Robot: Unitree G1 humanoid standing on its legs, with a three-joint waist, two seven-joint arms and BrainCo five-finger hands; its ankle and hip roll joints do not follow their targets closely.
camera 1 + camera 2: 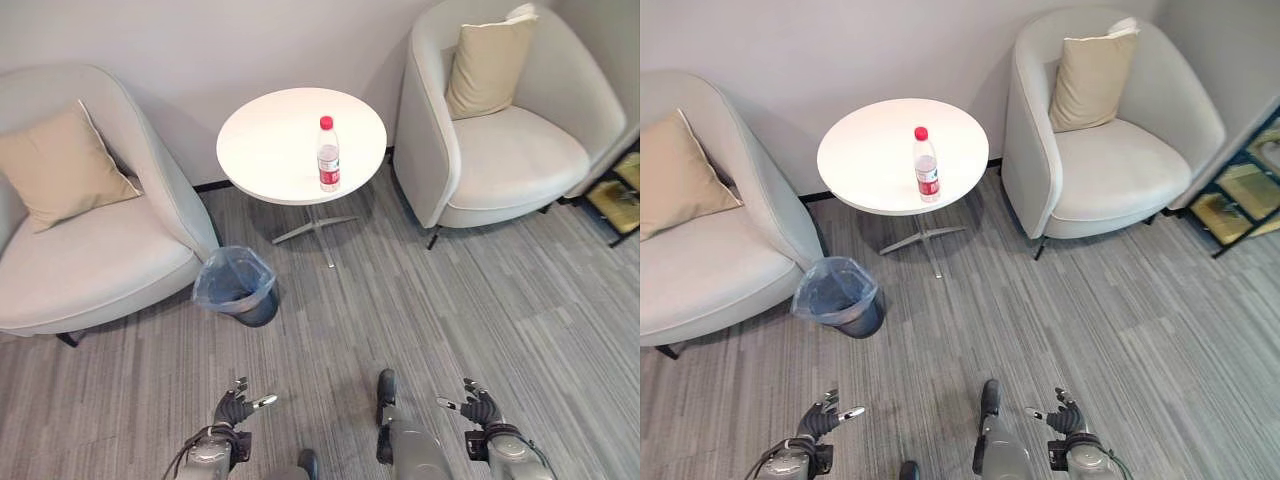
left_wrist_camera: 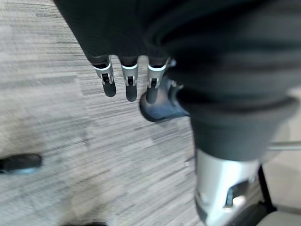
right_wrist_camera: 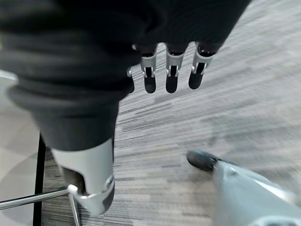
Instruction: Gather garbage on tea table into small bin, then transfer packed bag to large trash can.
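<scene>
Bottle [image 1: 328, 155]: clear plastic, red cap, stood upright on round white table [image 1: 270, 140]
Bin [image 1: 238, 285]: blue-lined, beside left armchair [image 1: 90, 250]
Left hand [image 1: 236, 408]: fingers relaxed, empty
Right hand [image 1: 478, 407]: fingers relaxed, empty

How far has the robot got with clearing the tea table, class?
Done: nothing visible yet. The bottle stands upright on the round table. In hand: nothing; the left hand and right hand hang open and empty, low over the carpet. Left: bin the bottle in the small lined bin beside the table, then move the bag.
</scene>
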